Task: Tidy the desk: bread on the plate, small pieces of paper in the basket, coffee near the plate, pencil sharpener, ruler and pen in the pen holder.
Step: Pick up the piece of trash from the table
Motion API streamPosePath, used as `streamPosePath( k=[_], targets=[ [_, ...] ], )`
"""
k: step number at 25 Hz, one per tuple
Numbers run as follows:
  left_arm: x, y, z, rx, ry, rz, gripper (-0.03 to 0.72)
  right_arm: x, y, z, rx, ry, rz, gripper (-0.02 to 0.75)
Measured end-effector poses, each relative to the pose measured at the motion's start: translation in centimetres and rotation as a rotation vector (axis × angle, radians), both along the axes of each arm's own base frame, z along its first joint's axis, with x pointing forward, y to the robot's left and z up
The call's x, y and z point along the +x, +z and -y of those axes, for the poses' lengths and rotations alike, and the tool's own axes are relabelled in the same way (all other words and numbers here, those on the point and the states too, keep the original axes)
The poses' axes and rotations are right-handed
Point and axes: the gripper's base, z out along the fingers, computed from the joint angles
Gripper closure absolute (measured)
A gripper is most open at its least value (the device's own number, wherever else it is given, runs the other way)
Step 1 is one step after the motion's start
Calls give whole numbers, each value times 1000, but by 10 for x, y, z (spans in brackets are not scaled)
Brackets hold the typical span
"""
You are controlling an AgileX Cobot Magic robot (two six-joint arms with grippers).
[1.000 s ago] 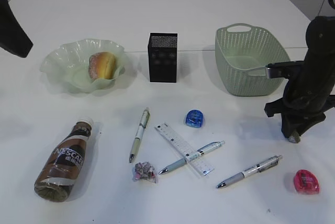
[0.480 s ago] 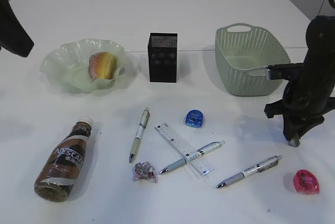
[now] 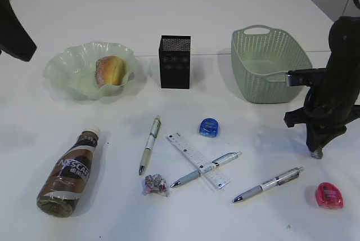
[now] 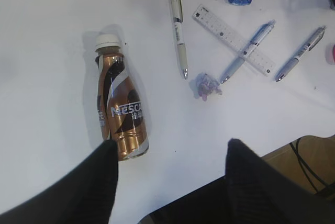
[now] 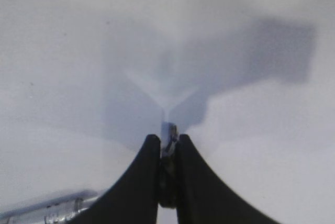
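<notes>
In the exterior view, the white bench (image 3: 225, 10) carries all the things. The bread (image 3: 110, 70) lies in the wavy green plate (image 3: 64, 63) at the back left. The black pen holder (image 3: 175, 62) stands upright in the middle at the back, and the green basket (image 3: 269, 63) stands to its right. The coffee (image 3: 70, 172) lies on its side at the front left, well apart from the plate, with its white cap pointing towards the back. A pen (image 3: 149, 144) lies near the middle. The ruler (image 3: 197, 160) lies slanted, and a second pen (image 3: 206, 169) crosses it. A small crumpled piece of paper (image 3: 155, 184) is just beside the tip of that pen. A third pen (image 3: 268, 184) lies further right. A blue sharpener (image 3: 208, 127) is behind the ruler, and a pink sharpener (image 3: 329, 195) is at the front right. The right hand (image 3: 318, 152) points down near the bench, between the basket and the pink sharpener.

In the left wrist view, the left hand (image 4: 170, 169) has its two dark fingers (image 4: 99, 182) wide apart above the bottom of the coffee (image 4: 118, 114) and holds nothing.

In the right wrist view, the right hand (image 5: 166, 145) has its fingers narrow, pinching a small pale scrap (image 5: 168, 134); I cannot tell what it is.
</notes>
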Motion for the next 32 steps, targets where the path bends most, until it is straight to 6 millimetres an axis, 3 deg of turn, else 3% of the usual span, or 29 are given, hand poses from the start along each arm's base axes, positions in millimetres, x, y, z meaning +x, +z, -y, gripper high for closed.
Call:
streamPosePath(
  k=[14,26,32],
  targets=[
    [0,0,0,-3,0,-1,232,0,21,-3,27,-25,-129,673],
    [0,0,1,-9,-1,-2,232,19,46,-5,44,-42,-54,673],
    [0,0,1,-17,-1,-3,232,31,92,-5,54,-52,90,673]
  ],
)
